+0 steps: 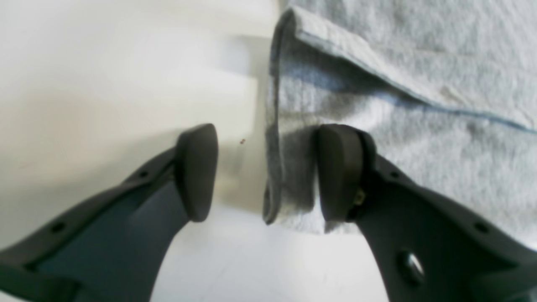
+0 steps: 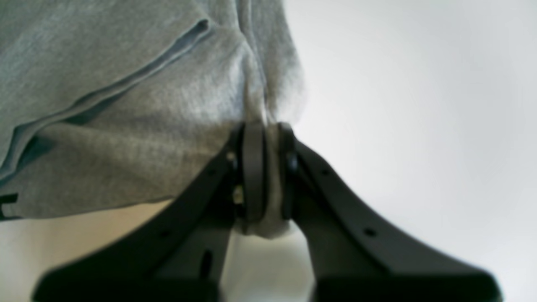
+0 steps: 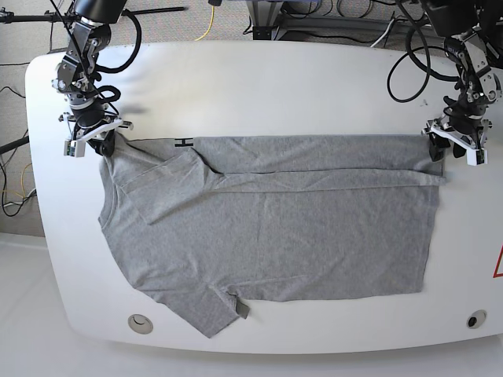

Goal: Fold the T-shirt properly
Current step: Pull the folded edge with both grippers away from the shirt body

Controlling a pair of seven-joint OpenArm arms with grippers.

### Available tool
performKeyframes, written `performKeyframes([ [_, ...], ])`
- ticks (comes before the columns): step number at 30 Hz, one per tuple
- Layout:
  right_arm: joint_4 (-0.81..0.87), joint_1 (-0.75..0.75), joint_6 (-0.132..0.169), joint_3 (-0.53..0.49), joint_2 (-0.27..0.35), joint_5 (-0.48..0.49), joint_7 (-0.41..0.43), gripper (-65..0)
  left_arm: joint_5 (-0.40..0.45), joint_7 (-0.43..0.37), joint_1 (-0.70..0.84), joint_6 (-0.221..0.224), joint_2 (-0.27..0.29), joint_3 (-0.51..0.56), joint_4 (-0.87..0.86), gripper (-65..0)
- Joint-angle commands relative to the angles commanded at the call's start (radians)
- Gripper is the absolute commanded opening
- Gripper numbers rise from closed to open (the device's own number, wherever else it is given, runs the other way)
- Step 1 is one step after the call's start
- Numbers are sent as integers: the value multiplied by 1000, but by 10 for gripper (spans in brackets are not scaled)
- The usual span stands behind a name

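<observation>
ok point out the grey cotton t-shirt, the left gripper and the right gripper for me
grey cotton T-shirt (image 3: 283,236): base view, flat middle of the body panel.
left gripper (image 1: 267,172): left wrist view, gap between its open fingertips, at the shirt's edge.
right gripper (image 2: 265,172): right wrist view, between the pads clamped on bunched fabric.

Dark grey flared tool fingers (image 1: 197,172) with rounded black pads, screw holes, black cables.

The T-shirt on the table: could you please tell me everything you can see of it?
The T-shirt is heather-grey, soft knit, spread flat on the white table, its far strip folded over toward the camera. A scrap of black lettering shows at that fold. One short sleeve lies near the front edge. The right gripper pinches one far corner; the left gripper is open, its fingers astride the other corner's hem.
</observation>
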Motion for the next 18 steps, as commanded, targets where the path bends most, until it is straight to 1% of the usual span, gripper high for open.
performKeyframes([
  [4,0,0,1,-1,0,1,3,-645,0,6,2,-4,-1,10,8,-379],
  [6,2,0,-1,-2,2,1,7,-650,2,25,2,-7,-3,13,26,-497],
  [18,3,-5,-2,1,1,3,0,-648,6,-7,17,4,-12,34,39,-589],
])
